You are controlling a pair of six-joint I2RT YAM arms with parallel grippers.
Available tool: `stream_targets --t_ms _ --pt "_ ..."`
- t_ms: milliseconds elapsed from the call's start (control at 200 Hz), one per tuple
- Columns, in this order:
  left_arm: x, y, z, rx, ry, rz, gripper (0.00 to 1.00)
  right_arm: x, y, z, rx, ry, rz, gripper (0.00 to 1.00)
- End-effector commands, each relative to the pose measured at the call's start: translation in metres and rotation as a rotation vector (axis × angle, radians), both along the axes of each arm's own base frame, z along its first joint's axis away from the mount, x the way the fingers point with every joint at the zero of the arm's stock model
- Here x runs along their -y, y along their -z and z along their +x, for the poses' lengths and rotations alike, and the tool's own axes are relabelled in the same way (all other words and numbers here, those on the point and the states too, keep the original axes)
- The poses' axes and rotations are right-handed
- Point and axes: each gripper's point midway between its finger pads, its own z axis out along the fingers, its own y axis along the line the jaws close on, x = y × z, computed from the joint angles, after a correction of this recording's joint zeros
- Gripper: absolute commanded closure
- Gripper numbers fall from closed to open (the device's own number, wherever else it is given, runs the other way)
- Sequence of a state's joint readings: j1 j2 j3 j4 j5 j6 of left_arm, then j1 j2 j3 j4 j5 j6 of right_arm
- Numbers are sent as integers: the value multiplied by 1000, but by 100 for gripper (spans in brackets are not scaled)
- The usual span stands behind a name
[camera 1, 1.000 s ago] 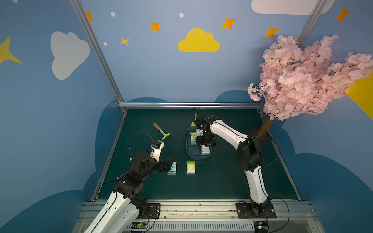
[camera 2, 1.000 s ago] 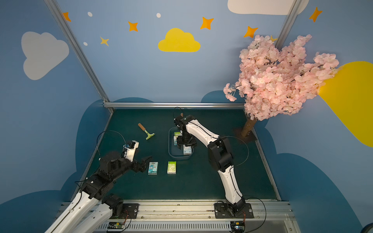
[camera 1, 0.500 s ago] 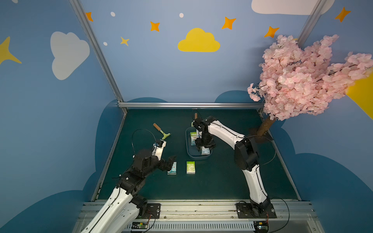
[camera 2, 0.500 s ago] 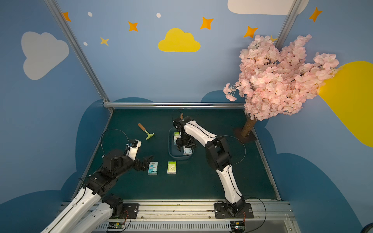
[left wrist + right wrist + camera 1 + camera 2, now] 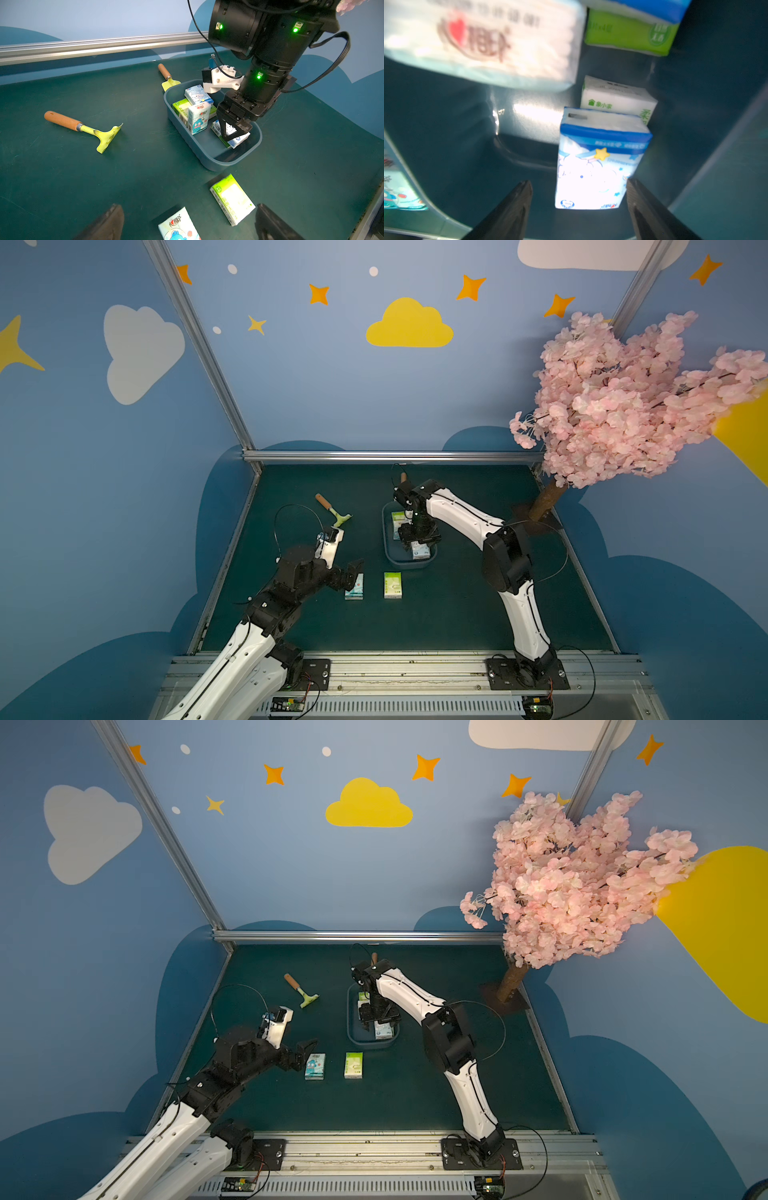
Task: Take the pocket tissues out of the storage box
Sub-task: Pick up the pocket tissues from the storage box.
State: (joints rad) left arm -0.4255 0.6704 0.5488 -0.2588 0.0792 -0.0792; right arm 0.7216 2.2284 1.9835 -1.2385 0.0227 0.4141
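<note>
The storage box (image 5: 409, 567) (image 5: 372, 1045) (image 5: 216, 164) is a shallow slate-blue tray in mid-table. Several pocket tissues lie in it, among them a blue cartoon packet (image 5: 198, 119) standing on end. My right gripper (image 5: 415, 548) (image 5: 376, 1029) (image 5: 232, 134) (image 5: 579, 207) reaches down into the box, open, with a blue packet (image 5: 598, 166) between its fingers, close to one of them. Two packets lie on the mat in front of the box, one light blue (image 5: 354, 587) (image 5: 314, 1066) (image 5: 178, 226) and one green (image 5: 392, 585) (image 5: 353, 1065) (image 5: 232, 199). My left gripper (image 5: 353, 574) (image 5: 305, 1054) (image 5: 187, 226) hangs open over the light blue one.
A yellow-green toy rake (image 5: 334, 512) (image 5: 302, 990) (image 5: 83, 128) with a wooden handle lies left of the box. A toy trowel (image 5: 167, 80) rests against the box's far end. A pink blossom tree (image 5: 623, 406) stands at the back right. A metal rail (image 5: 104, 44) bounds the far edge.
My left arm has hardly moved. My right gripper has stayed in the box, shifting only slightly.
</note>
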Motion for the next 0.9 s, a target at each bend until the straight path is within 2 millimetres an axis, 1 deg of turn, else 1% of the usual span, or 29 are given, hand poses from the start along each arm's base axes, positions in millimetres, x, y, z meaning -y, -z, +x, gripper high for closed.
stream_targets --t_ms 0,165,406,726,841,896 --pt "1 -11 3 28 -1 -25 0 11 -24 2 47 -1 -22 21" --pt "1 -9 3 21 -4 -25 0 17 -18 -2 31 7 -41 19" --pt "2 -9 4 20 -3 -21 0 6 -1 -4 -15 -5 -15 19" --pt "2 -9 4 19 -4 -22 0 6 16 -2 -41 14 -43 21" --pt "2 -9 4 20 -4 -20 0 6 18 -2 -44 15 -43 25" --pt "1 -9 4 19 -5 -20 0 6 17 -2 -43 14 -41 31"
